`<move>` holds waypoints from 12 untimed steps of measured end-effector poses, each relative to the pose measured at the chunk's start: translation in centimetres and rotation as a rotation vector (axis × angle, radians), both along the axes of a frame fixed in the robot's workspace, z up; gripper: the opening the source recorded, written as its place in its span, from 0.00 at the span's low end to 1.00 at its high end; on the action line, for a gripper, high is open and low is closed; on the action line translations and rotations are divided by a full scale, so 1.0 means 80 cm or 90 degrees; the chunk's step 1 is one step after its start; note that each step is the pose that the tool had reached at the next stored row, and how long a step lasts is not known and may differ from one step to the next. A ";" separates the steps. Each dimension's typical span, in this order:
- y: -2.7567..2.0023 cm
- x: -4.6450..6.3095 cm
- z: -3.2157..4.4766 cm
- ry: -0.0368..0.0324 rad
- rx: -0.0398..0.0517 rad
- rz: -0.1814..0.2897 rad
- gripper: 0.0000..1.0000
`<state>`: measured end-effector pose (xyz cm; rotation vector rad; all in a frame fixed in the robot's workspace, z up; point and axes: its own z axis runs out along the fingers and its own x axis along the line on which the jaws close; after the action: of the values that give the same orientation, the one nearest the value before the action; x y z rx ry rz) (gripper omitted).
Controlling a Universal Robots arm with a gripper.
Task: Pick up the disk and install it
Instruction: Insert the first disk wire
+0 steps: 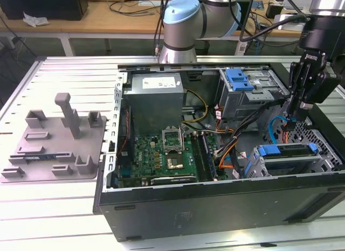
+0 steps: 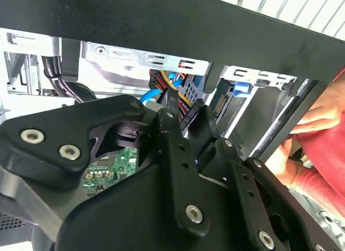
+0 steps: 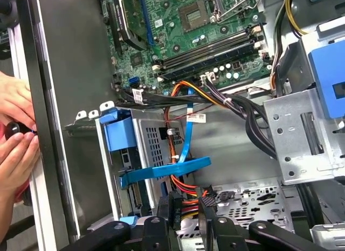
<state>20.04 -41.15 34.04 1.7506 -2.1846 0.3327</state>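
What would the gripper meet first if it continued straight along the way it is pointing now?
Most likely the red and orange wires just ahead of the gripper, beside the drive cage; the perforated case floor lies beyond. Depth is hard to judge.

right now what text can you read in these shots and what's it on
Nothing can be quoted; there is print, but none of it is legible.
power supply label: too small to read
cable tags: blurred
board markings: too small to read
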 end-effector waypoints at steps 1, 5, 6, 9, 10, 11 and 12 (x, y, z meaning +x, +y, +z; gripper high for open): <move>0.0000 0.000 -0.0001 0.0000 -0.0010 0.000 0.35; 0.0000 0.000 -0.0004 0.0000 -0.0033 -0.001 0.20; 0.0000 0.000 -0.0005 0.0000 -0.0033 -0.001 0.20; 0.0000 0.000 -0.0006 0.0000 -0.0032 -0.001 0.17; 0.0000 0.000 -0.0005 0.0000 -0.0033 -0.001 0.17; 0.0000 0.000 -0.0006 0.0000 -0.0033 -0.001 0.17; 0.0000 0.000 -0.0006 0.0000 -0.0033 -0.001 0.17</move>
<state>20.04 -41.15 34.00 1.7465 -2.1828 0.3377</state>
